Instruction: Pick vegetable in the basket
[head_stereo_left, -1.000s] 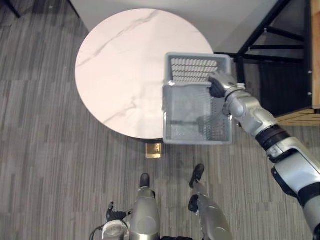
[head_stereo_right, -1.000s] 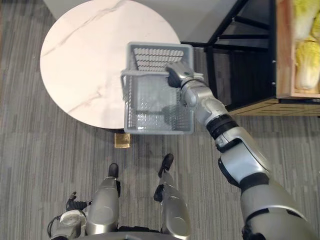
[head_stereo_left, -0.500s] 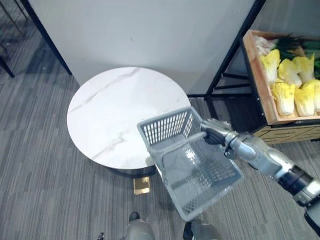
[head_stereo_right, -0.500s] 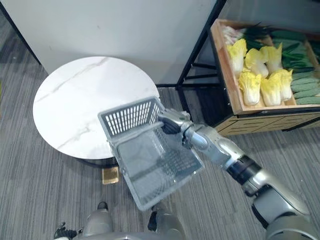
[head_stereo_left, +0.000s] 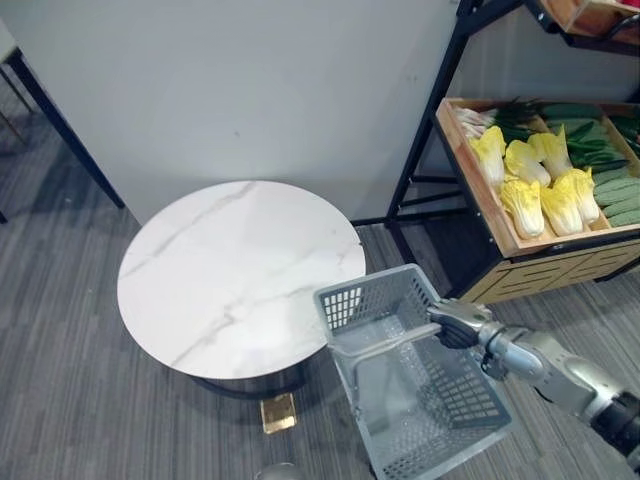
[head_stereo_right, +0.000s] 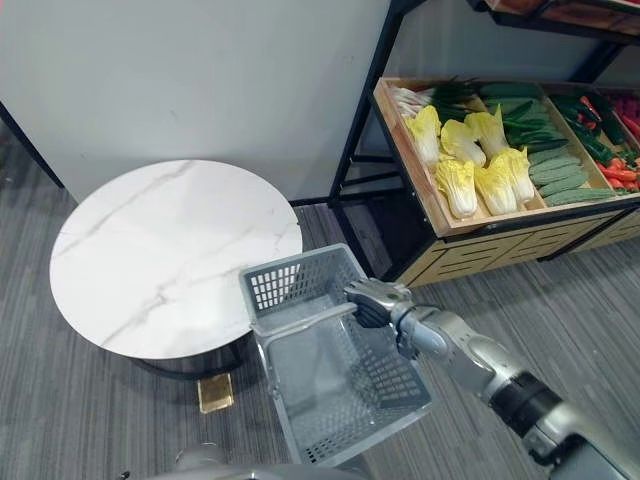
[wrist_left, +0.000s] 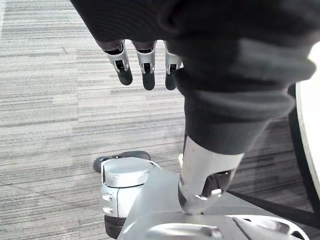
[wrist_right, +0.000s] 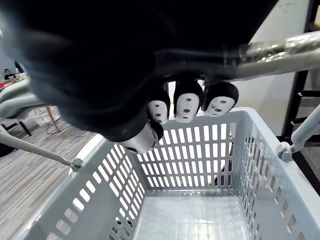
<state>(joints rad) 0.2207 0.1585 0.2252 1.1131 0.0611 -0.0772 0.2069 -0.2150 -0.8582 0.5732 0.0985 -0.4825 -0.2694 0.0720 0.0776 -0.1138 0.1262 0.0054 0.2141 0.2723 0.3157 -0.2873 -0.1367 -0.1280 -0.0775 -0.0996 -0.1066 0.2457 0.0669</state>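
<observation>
An empty grey plastic basket (head_stereo_left: 420, 400) hangs off the floor beside the round table, carried by its plastic handle (head_stereo_left: 385, 342). My right hand (head_stereo_left: 457, 323) is shut on that handle; its curled fingers (wrist_right: 187, 102) wrap the bar above the basket's bare bottom (wrist_right: 195, 220). Vegetables lie in a wooden shelf tray (head_stereo_right: 410, 160) at the right: yellow napa cabbages (head_stereo_right: 470, 165), green cucumbers (head_stereo_right: 555, 175), leafy greens (head_stereo_right: 520, 115) and red peppers (head_stereo_right: 615, 170). My left hand (wrist_left: 145, 60) hangs low over the carpet with straight fingers, holding nothing.
A round white marble table (head_stereo_left: 235, 275) stands to the left of the basket, against a grey wall. A black metal shelf frame (head_stereo_left: 430, 130) carries the wooden tray, with an upper shelf (head_stereo_right: 560, 12) above. Grey striped carpet (head_stereo_right: 560, 300) lies in front of the shelf.
The camera has tilted up and turned toward the shelf, so more vegetables show. The basket, held by my right hand, has come off the table edge and now hangs beside it.
</observation>
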